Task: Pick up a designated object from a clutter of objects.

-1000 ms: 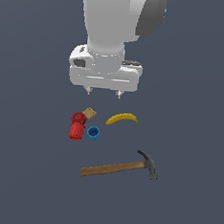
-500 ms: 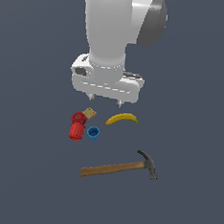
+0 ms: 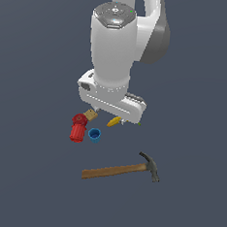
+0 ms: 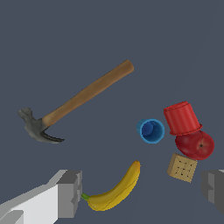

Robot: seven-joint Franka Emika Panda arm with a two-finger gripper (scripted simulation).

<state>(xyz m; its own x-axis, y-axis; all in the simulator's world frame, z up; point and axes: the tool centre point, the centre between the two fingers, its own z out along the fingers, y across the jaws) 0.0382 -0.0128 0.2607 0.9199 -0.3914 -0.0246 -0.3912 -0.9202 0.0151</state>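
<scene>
Hammer point(image 3: 122, 169) lies apart from gripper point(image 4: 142, 192), nearer than banana point(image 4: 114, 190).

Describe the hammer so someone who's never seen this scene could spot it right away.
Start at the white robot arm and the small cluster under it: banana, red ribbed piece, blue cup, tan block. The hammer lies alone on the near side of them. It is the longest item, with a brown wooden handle and dark grey claw head.
</scene>
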